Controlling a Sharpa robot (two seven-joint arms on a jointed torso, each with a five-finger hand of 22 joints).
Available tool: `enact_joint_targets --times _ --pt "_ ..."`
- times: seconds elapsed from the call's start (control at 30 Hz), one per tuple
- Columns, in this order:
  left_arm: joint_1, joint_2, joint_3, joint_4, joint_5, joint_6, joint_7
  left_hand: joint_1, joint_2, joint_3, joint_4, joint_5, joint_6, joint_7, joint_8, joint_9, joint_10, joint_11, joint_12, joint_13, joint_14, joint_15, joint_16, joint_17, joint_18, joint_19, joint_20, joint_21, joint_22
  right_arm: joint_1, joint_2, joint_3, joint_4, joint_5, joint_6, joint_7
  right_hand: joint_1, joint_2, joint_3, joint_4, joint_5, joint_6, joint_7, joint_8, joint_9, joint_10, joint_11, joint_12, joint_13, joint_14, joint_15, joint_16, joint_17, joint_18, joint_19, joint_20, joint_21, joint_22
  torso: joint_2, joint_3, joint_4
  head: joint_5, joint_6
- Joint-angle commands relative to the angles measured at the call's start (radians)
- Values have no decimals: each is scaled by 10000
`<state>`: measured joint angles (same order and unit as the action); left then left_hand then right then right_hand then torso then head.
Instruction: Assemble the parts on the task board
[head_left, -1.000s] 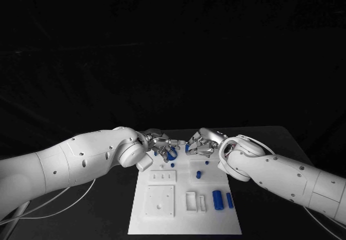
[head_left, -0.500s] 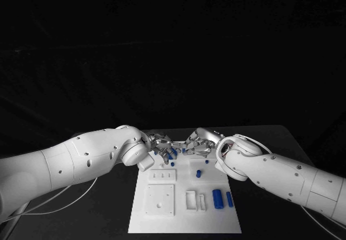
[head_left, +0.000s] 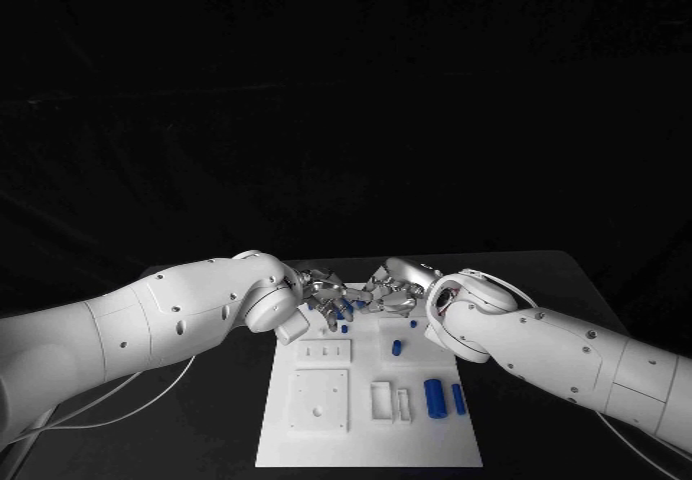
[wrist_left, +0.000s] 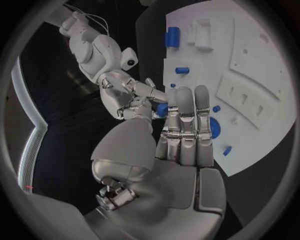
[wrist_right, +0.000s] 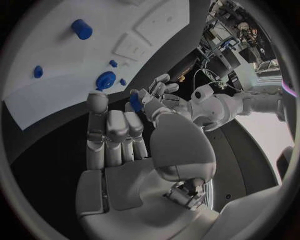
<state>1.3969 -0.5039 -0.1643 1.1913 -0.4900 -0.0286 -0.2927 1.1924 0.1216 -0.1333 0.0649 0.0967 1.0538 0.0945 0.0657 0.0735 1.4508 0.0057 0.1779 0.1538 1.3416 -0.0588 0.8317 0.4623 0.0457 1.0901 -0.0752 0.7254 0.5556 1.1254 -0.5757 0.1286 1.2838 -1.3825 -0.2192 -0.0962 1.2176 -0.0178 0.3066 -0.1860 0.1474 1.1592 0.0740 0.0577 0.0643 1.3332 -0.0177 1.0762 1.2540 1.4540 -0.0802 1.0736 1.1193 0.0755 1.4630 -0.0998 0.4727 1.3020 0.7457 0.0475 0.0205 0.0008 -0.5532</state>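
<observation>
Black tabletop (head_left: 216, 420) carried the white task board (head_left: 361, 440) in the middle, and both arms reached to its far end. The left robot hand (head_left: 325, 298) and the right robot hand (head_left: 392, 293) met there, fingers almost touching, above the board's far edge. Between them sat a small blue part (wrist_right: 135, 102); the right wrist view showed it pinched in the right robot hand's fingertips, and the left wrist view showed a blue piece (wrist_left: 162, 110) at the point where the two hands came together. That looked like a hand-over or a shared re-grip, done so the part could be turned to suit its seat. Whether the left robot hand also had hold of it, I could not tell; its long fingers lay straight and together.

Other parts lay loose on the board: a round blue disc (wrist_right: 105, 79), a short cylinder (head_left: 398, 347) near the middle, and two longer blue pieces (head_left: 434, 398) nearer the robot.

Compared with a second earlier, the hands had closed the gap between them and the right one had moved inward toward the left.
</observation>
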Motion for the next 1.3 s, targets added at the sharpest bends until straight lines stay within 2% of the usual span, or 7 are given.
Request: enact_joint_targets --times 0.03,0.47,0.67,0.73,1.1,1.2,1.3 --pt "35 26 17 -3 9 246 170 65 230 96 -26 84 76 -4 0 16 -49 -18 -69 -25 -38 8 -52 -10 -39 67 -20 -55 27 -9 26 -16 18 -149 280 -13 22 -77 -7 72 34 -28 7 47 13 15 -9 -4 -3 29 -38 0 8 34 480 -53 32 -14 3 2 3 -2 -13" --pt "39 81 -35 -109 117 306 315 714 886 411 -846 703 888 -279 11 418 26 -107 -182 -152 -51 -61 -63 21 -110 87 -91 -267 327 -9 102 -28 9 -159 365 -9 29 -80 -23 94 58 -29 4 47 13 3 -11 -21 -13 27 -40 -4 9 35 477 -54 6 -28 12 5 -11 6 -31" --pt "39 88 -80 -136 192 323 329 766 930 689 -1532 2029 1014 -344 9 796 64 -118 -323 -313 -83 -71 -106 20 -118 59 -111 -348 537 -10 138 -38 -40 -160 426 -13 10 -79 -48 134 54 -43 7 44 11 -3 -10 -23 -14 28 -42 -2 15 34 479 -57 27 -28 8 16 -6 -31 -9" --pt "39 96 -88 -143 202 345 325 973 1001 1101 -1937 1190 1044 -355 3 916 72 -128 -391 -388 -91 -80 -117 22 -115 40 -130 -359 616 -11 153 -39 -52 -160 430 -14 10 -79 -48 134 54 -43 7 44 11 -3 -10 -23 -14 28 -42 -2 15 34 479 -57 27 -28 11 20 4 -34 -17" --pt "37 126 -128 -210 218 452 264 182 159 3476 -2290 981 1432 -496 38 2127 332 -184 -490 -588 -63 -136 -106 60 -115 26 -170 -462 1157 -12 188 -42 -105 -169 440 -31 3 -75 -65 156 70 -41 4 47 13 -11 -13 -33 -20 25 -45 -11 11 36 477 -59 12 -35 12 16 -15 -12 -50" --pt "36 97 -147 -210 300 420 228 -7 -89 3633 -2300 1978 1643 -598 107 2585 519 -272 -373 -544 135 -231 65 130 -126 129 -257 -412 1289 -14 172 -42 -154 -227 436 -47 3 -75 -65 156 70 -41 4 47 13 -11 -13 -33 -20 25 -45 -11 11 36 477 -59 12 -35 14 15 -19 -13 -40" --pt "35 73 -153 -203 340 439 193 -233 -252 3937 -2300 2035 1698 -653 46 3302 545 -328 -113 -433 199 -292 312 219 -180 171 -331 -372 1511 -16 161 -42 -189 -257 414 -51 3 -75 -65 156 70 -41 4 47 13 -11 -13 -33 -20 25 -45 -11 11 36 477 -59 12 -35 16 12 -17 -42 -56"
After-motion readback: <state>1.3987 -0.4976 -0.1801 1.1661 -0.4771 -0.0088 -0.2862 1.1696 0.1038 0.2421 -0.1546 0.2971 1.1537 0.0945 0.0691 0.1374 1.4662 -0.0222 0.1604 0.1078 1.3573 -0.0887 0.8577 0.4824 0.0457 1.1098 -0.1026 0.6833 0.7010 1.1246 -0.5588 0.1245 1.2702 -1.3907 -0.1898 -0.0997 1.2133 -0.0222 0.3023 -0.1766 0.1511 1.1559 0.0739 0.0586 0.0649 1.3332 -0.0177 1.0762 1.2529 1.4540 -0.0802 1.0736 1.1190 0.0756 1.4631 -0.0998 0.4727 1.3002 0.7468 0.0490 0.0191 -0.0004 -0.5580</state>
